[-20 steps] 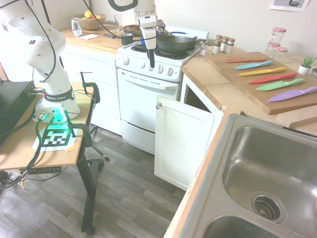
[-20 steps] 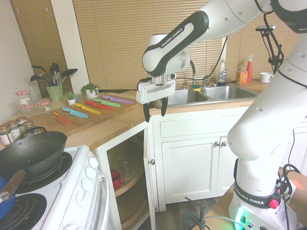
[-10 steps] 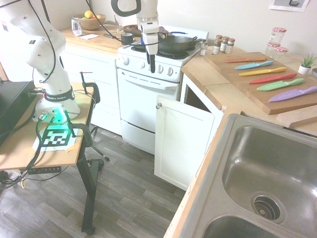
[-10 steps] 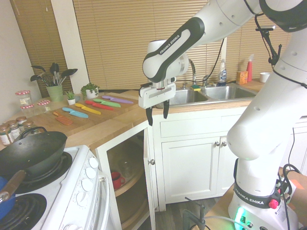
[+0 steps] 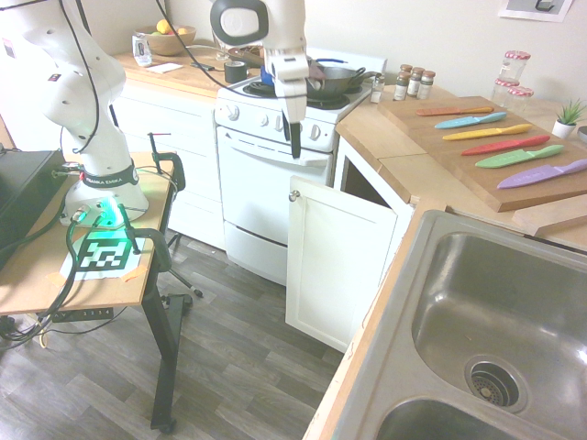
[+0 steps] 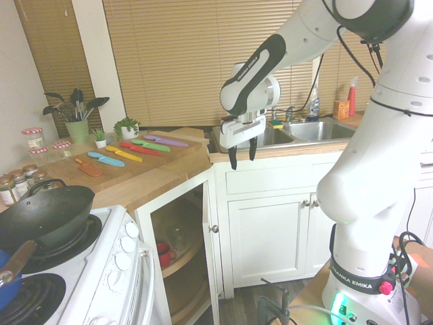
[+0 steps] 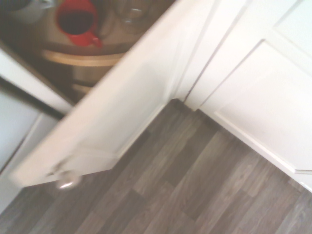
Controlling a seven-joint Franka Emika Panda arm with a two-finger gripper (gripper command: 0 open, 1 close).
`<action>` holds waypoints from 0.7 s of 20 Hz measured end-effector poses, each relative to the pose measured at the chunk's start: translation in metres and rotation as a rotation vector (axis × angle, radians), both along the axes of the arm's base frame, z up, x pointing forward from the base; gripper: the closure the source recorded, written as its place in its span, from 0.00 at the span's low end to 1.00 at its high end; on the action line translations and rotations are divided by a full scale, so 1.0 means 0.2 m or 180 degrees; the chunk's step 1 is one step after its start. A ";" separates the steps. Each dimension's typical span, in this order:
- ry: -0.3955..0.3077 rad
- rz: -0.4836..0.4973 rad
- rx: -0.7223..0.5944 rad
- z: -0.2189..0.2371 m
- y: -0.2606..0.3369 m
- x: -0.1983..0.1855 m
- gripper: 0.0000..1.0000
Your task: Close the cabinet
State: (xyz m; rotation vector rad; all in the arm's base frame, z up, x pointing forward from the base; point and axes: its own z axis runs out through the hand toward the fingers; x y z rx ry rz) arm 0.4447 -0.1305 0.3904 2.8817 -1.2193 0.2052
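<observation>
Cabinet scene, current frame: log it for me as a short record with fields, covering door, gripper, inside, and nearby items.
door: cabinet door open, swung out over the floor
knob: small, round, silver, nothing gripping it
gripper: open, empty, above and apart from the door
inside: red mug on a curved shelf
countertop: cutting board with coloured knives
stove: dark wok on top
task state: cabinet not yet closed

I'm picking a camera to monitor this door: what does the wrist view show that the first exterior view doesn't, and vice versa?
Only the wrist view: the red mug on a curved shelf inside the cabinet.

Only the first exterior view: the wok, colored knives and sink basin.

Both: the open cabinet door, its round knob and the wood-look floor.
</observation>
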 end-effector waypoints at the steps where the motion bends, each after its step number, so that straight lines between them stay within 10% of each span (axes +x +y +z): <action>1: 0.0014 -0.0013 0.0002 -0.03 -0.05 0.02 0.00; 14: 0.0170 -0.0137 0.0011 -0.41 -0.35 0.19 0.00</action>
